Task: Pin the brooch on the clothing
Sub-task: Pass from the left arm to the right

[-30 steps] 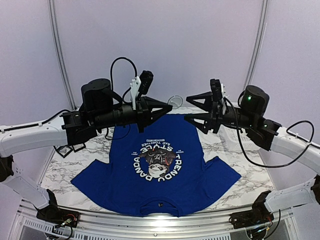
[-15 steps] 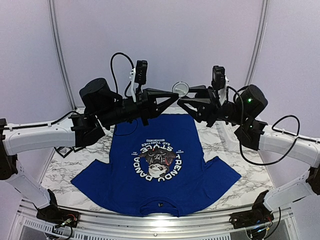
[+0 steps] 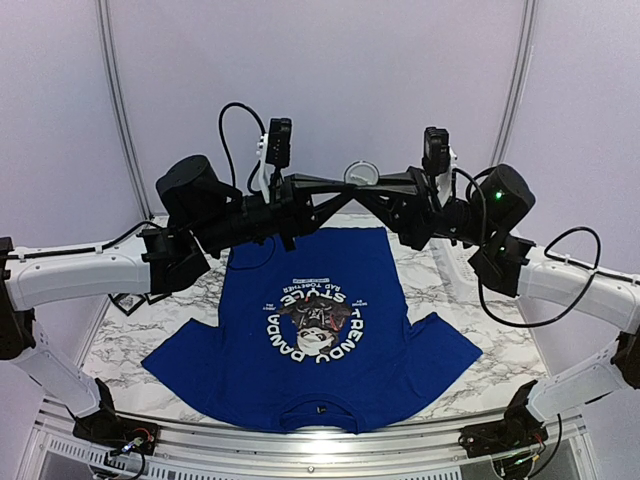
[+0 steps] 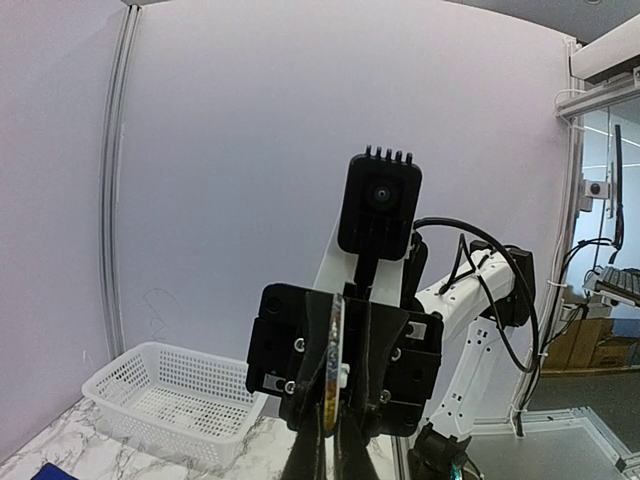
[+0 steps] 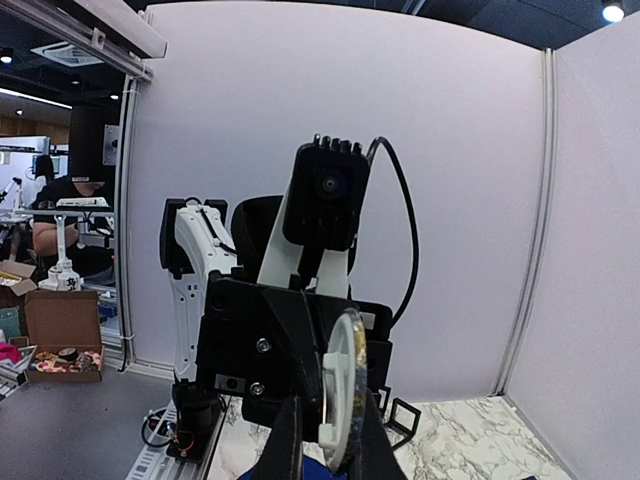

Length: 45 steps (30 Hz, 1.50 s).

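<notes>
The brooch (image 3: 360, 175), a round disc with a white back, hangs in mid-air above the far end of the table, with both grippers meeting on it. My left gripper (image 3: 346, 183) is shut on the brooch (image 4: 333, 368), seen edge-on between its fingers. My right gripper (image 3: 372, 184) comes from the opposite side and is also shut on the brooch (image 5: 346, 388). The clothing (image 3: 300, 385), a royal-blue T-shirt with a panda print, lies flat on the marble table (image 3: 480, 300) below both grippers, collar toward the near edge.
A white mesh basket (image 4: 170, 400) stands on the table on the right arm's side. Small black frame stands (image 3: 130, 300) sit by the left edge of the table, also seen as black frame stands (image 5: 400, 415) behind the left gripper. Pale walls enclose the back.
Both arms rose and came together. The right gripper's jaws, open a second ago, have closed on the brooch held by the left gripper.
</notes>
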Available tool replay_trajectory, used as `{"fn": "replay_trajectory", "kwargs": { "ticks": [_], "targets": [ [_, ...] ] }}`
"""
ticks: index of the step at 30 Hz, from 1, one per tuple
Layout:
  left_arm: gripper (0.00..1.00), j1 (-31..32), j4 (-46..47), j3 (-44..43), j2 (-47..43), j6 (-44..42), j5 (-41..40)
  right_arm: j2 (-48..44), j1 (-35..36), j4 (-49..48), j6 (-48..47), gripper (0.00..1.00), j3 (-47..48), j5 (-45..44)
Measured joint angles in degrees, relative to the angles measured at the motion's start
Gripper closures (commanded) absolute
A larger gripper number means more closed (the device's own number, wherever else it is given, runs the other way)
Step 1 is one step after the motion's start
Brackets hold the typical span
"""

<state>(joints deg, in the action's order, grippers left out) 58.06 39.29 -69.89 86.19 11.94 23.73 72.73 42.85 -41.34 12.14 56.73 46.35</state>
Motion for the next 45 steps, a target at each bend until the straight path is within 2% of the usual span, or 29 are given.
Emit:
{"fn": "replay_trajectory", "kwargs": {
  "ticks": [7, 8, 9, 10, 16, 20, 23, 25, 28, 31, 36, 39, 45],
  "targets": [
    [1.00, 0.00, 0.39, 0.07, -0.02, -0.81, 0.33, -0.31, 0.00, 2.05, -0.98, 1.00, 0.90, 0.79],
    [1.00, 0.02, 0.55, 0.20, -0.04, -0.85, 0.37, -0.35, 0.00, 2.27, -1.11, 0.87, 0.92, 0.94],
    [1.00, 0.02, 0.61, 0.35, -0.09, -0.90, 0.39, -0.37, 0.00, 2.56, -1.25, 0.79, 0.94, 1.16],
    [1.00, 0.02, 0.74, 0.57, -0.15, -0.92, 0.37, -0.37, -0.04, 2.86, -1.62, 0.76, 1.03, 1.33],
    [1.00, 0.02, 0.72, 1.09, -0.39, -0.79, 0.37, -0.44, -0.42, 5.35, -3.34, 0.69, 1.86, 2.89],
    [1.00, 0.02, 0.74, 1.11, -0.39, -0.79, 0.39, -0.66, -0.87, 6.23, -3.85, 0.55, 1.86, 3.15],
    [1.00, 0.02, 0.74, 1.40, -0.42, -0.79, 0.39, -1.42, -1.68, 6.54, -3.80, 0.51, 1.86, 3.32],
    [1.00, 0.02, 0.72, 1.64, -0.42, -0.79, 0.39, -2.29, -2.58, 6.58, -3.80, 0.54, 1.86, 3.34],
    [1.00, 0.02, 0.72, 1.84, -0.42, -0.81, 0.39, -3.32, -3.45, 6.47, -3.67, 0.77, 1.86, 3.28],
    [1.00, 0.02, 0.74, 1.84, -0.42, -0.81, 0.42, -3.54, -3.72, 6.16, -2.84, 0.90, 1.86, 3.52],
    [1.00, 0.02, 0.74, 1.84, -0.42, -0.81, 0.44, -3.26, -3.89, 6.25, -2.03, 0.88, 1.86, 3.82],
    [1.00, 0.02, 0.74, 1.84, -0.42, -0.83, 0.44, -3.06, -3.89, 6.29, -1.99, 1.00, 1.86, 3.85],
    [1.00, -0.15, 0.70, 1.92, -0.46, -1.16, 0.00, -2.34, -4.04, 7.04, -1.70, 1.00, 2.71, 4.46]
  ]
}}
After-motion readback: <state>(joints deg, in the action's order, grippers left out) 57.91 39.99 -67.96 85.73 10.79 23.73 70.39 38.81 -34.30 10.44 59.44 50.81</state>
